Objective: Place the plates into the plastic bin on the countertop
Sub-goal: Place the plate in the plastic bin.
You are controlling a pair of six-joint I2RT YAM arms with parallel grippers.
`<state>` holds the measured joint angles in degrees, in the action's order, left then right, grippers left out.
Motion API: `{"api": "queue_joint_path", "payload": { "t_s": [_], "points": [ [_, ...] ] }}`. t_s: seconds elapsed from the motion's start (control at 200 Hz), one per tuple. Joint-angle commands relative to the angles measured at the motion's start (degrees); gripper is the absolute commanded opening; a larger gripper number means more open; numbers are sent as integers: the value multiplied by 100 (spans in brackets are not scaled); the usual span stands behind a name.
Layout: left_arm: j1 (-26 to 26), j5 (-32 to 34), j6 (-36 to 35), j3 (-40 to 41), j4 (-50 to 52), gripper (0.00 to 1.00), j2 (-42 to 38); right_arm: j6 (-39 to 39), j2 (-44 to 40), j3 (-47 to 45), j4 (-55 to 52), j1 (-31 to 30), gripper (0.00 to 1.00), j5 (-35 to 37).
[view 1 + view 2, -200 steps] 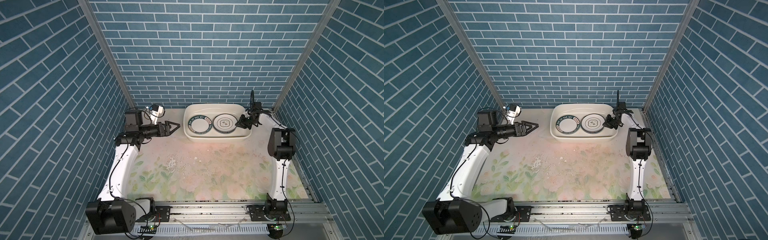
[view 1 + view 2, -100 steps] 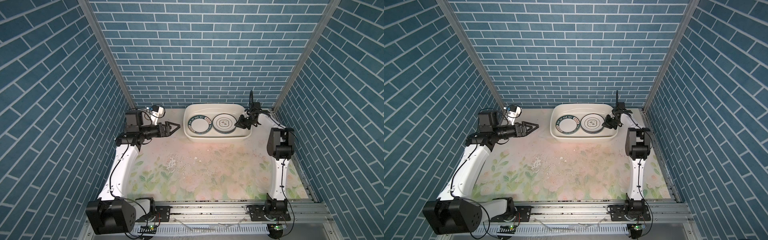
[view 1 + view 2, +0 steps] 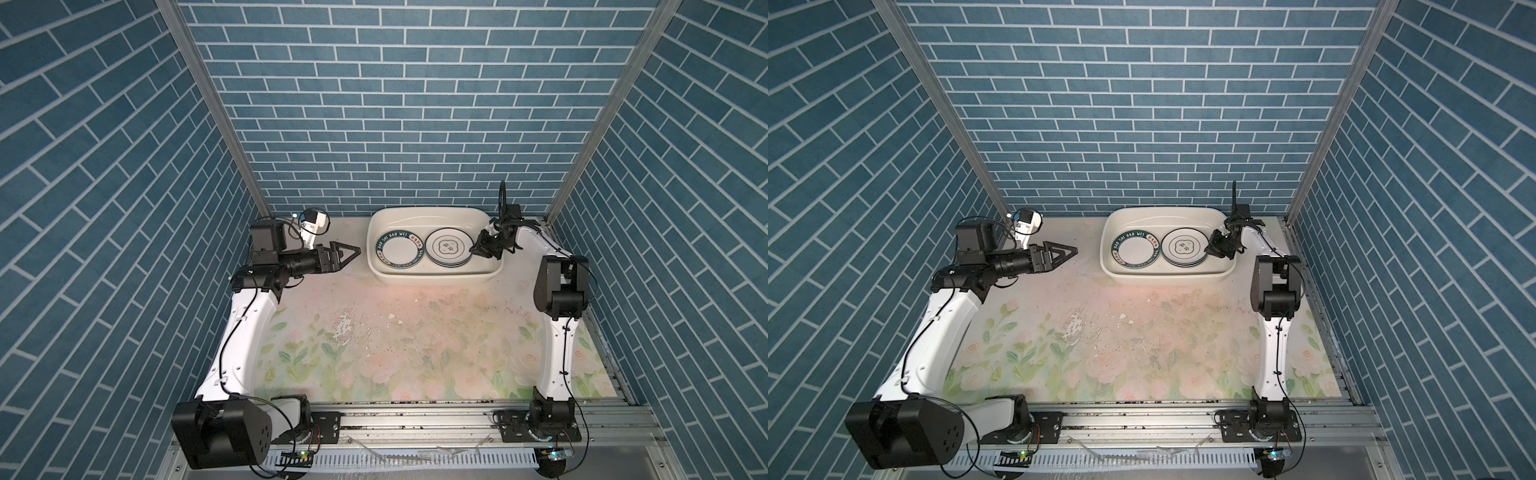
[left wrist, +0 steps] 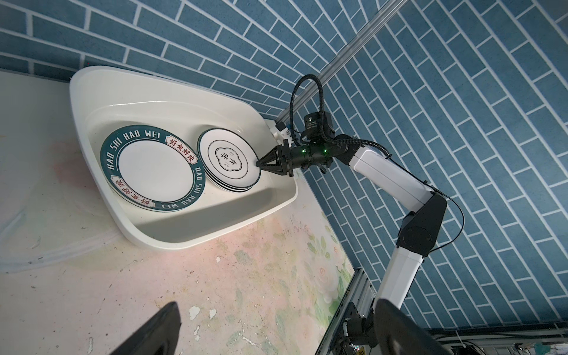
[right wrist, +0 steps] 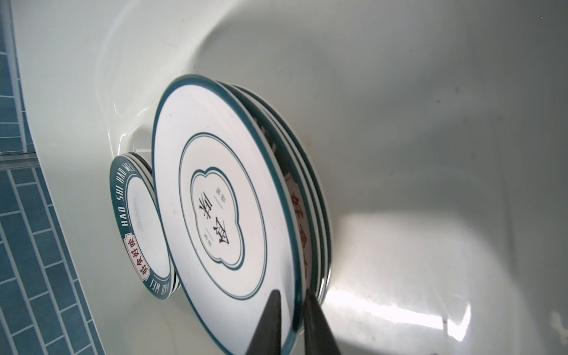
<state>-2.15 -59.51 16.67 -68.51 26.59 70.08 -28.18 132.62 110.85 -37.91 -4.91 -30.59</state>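
Observation:
The cream plastic bin stands at the back of the flowered countertop. Inside it on the left lie teal lettered plates. On the right is a stack topped by a cloud-emblem plate. My right gripper is shut on that top plate's rim, inside the bin's right end. The left gripper hovers open and empty just left of the bin.
The bin sits against the blue brick back wall, with its right end close to the right side wall. Scuffed paint patches mark the middle of the countertop. An aluminium rail runs along the front edge and carries both arm bases.
The right gripper has hardly moved, still holding the cloud-emblem plate's rim. The left arm has not moved.

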Motion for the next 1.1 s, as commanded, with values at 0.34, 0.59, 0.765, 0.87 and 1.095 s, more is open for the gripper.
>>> {"api": "queue_joint_path", "payload": {
  "t_s": [0.34,0.59,0.765,0.87,1.095],
  "points": [
    [31,-105,83,110,-172,100,-115,221,-10,198,-321,-8,16,157],
    [31,-141,100,146,-203,100,-156,348,-4,410,-537,-5,16,264],
    [28,23,27,130,-132,100,-180,401,-90,629,-552,-3,17,253],
    [31,618,-360,18,251,100,-156,403,-286,697,-383,-2,18,327],
    [31,2677,-1214,-123,826,100,-43,332,-658,962,-253,-5,27,528]
  ]
}}
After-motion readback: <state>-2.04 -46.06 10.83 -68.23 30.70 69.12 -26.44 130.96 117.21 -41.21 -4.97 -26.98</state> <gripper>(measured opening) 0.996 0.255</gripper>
